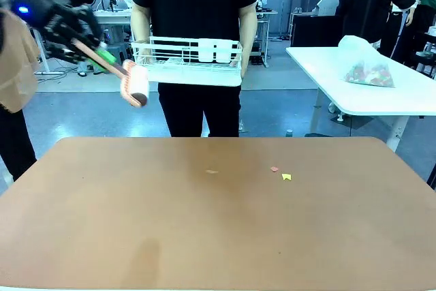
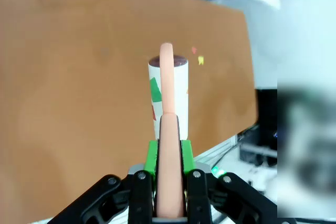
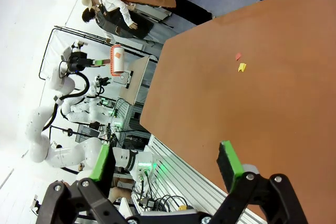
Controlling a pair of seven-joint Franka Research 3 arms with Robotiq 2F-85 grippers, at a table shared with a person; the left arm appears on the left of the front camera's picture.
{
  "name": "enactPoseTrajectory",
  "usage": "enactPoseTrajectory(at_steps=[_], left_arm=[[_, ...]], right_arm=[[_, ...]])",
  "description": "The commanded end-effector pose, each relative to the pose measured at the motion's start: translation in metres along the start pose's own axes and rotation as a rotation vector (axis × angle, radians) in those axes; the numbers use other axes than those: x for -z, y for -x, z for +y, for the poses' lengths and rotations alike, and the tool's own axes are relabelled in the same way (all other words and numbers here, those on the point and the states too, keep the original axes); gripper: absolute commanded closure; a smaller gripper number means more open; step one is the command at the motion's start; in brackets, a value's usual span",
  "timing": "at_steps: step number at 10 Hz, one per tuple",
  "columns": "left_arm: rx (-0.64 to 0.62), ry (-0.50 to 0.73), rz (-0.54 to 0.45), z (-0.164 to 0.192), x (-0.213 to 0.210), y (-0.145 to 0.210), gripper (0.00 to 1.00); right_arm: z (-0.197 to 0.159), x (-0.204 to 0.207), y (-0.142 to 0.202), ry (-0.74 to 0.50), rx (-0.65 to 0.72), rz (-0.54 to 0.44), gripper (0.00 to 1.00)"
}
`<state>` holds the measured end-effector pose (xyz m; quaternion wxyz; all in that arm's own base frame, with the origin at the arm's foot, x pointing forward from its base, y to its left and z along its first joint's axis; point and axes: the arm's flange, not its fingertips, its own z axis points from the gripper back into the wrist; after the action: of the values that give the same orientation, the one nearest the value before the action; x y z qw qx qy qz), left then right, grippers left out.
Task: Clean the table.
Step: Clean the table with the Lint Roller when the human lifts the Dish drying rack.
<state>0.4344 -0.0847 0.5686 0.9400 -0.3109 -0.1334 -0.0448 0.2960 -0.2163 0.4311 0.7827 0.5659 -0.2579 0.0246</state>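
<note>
Cleaning is judged not yet begun: a yellow scrap (image 1: 286, 177) and a pink scrap (image 1: 274, 168) are noted on the table (image 1: 204, 236), well beyond the left gripper (image 1: 102, 56), whose jaws are clamped on a lint roller (image 1: 134, 85) held aloft. The right gripper (image 3: 165, 161) is spread wide and empty, with the table ahead of it.

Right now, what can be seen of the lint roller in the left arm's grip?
The lint roller has a slim peach-pink, plastic-looking handle and a white cylindrical head with a dark end; green and red scraps cling to its sheet. The left gripper is shut on the handle, green-padded fingers on either side. In the front view it hangs tilted, head lowest, raised off the table at the robot's left, touching nothing but the fingers.
</note>
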Motion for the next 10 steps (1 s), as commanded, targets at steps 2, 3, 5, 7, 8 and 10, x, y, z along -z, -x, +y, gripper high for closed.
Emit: enactPoseTrajectory(at_steps=[2,3,5,7,8,10], left_arm=[[0.02,-0.099,0.158,0.013,0.101,-0.032,0.79],[-0.032,-0.087,0.158,0.024,0.138,-0.028,0.79],[-0.064,-0.082,0.161,0.032,0.158,-0.024,0.79],[-0.033,-0.095,0.2,0.042,0.172,-0.025,0.79],[-0.033,-0.095,0.2,0.042,0.172,-0.025,0.79],[-0.033,-0.095,0.2,0.042,0.172,-0.025,0.79]], right_arm=[[0.002,-0.002,0.0,-0.013,-0.015,-0.005,0.0],[0.002,-0.002,0.0,-0.013,-0.015,-0.005,0.0],[0.002,-0.002,0.0,-0.013,-0.015,-0.005,0.0],[0.002,-0.002,0.0,-0.013,-0.015,-0.005,0.0],[0.002,-0.002,0.0,-0.013,-0.015,-0.005,0.0],[0.002,-0.002,0.0,-0.013,-0.015,-0.005,0.0]])
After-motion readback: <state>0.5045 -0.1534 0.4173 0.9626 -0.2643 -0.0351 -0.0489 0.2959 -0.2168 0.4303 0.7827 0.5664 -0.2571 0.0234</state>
